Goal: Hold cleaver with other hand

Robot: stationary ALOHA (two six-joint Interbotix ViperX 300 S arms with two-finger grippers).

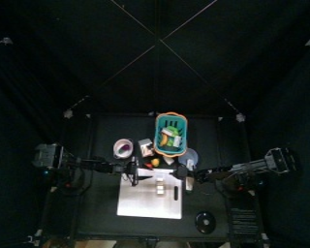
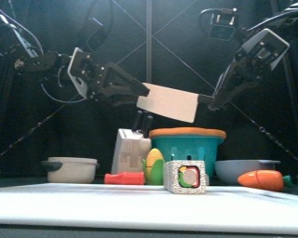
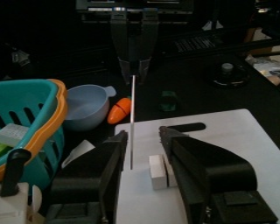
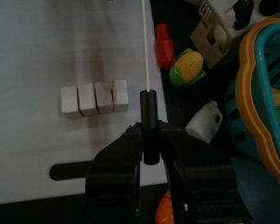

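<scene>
The cleaver point(image 2: 169, 102) hangs in the air above the board, its flat white blade facing the front camera. My right gripper point(image 4: 146, 131) is shut on its black handle, and the blade point(image 4: 147, 52) shows edge-on as a thin white line. My left gripper point(image 3: 140, 149) comes in from the opposite side. Its jaws stand open on either side of the blade's edge point(image 3: 133, 114), with a gap on both sides. In the front view the left gripper point(image 2: 137, 95) is at the blade's left edge and the right gripper point(image 2: 211, 100) at its right.
A white board point(image 1: 151, 201) lies below, with several small white blocks point(image 4: 94, 98) on it. Behind it stand a teal basket point(image 2: 186, 147), a grey bowl point(image 2: 72, 169), a carrot point(image 2: 260, 178), a corn cob point(image 4: 185, 66) and a white carton point(image 2: 130, 149). A patterned cube point(image 2: 185, 177) stands at the front.
</scene>
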